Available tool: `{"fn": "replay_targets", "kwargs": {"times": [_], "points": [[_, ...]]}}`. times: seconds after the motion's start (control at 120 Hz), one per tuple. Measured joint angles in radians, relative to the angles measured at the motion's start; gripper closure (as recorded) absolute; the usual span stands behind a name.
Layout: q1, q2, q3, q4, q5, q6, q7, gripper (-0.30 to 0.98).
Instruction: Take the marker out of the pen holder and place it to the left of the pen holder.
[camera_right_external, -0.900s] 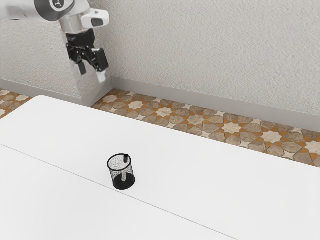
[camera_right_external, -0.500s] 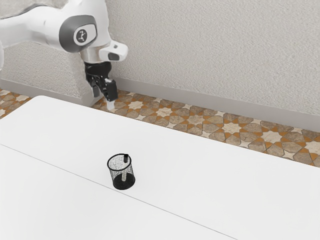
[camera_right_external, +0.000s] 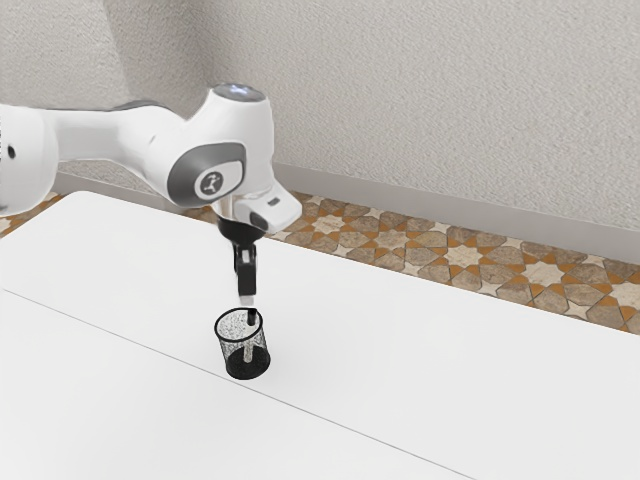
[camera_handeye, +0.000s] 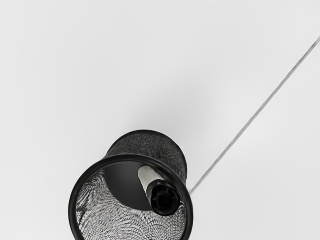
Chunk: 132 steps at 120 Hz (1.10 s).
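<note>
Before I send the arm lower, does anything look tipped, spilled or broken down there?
Nothing stands out. The pen holder stands upright on the table; the marker leans slightly inside, dark end up, which seems normal. The thin line across the tabletop looks like a seam, not damage.

A pale, rough-plastered wall (camera_right_external: 450, 100) spans the far side of the scene, and toward the exterior view's left it bends around a corner, with a greyer, shaded face (camera_right_external: 150, 45) there. A plain grey baseboard (camera_right_external: 500, 205) runs along its foot. Below lies a tiled floor (camera_right_external: 462, 257), patterned with cream stars among brown stone-like shapes and orange pieces. The near part is a broad white counter (camera_right_external: 420, 370) with a rounded far-left corner. A thin, straight seam (camera_right_external: 110, 328) crosses its smooth top. The light is soft, with gentle shading on the white surface.
</note>
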Motion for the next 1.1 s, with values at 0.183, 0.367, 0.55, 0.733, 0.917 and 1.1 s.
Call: {"fn": "replay_targets", "kwargs": {"times": [0.183, 0.367, 0.55, 0.733, 0.917, 1.1], "points": [[0.001, 0.012, -0.003, -0.037, 0.006, 0.051, 0.069, 0.01], [0.005, 0.078, -0.002, -0.043, 0.013, 0.081, 0.12, 0.01], [-0.002, 0.111, -0.001, -0.043, 0.033, 0.108, 0.157, 0.05], [-0.001, 0.127, -0.001, -0.044, 0.041, 0.119, 0.182, 0.39], [-0.003, 0.131, -0.001, -0.043, 0.048, 0.123, 0.197, 0.64], [-0.003, 0.096, 0.0, -0.042, 0.058, 0.111, 0.203, 0.72]]}}
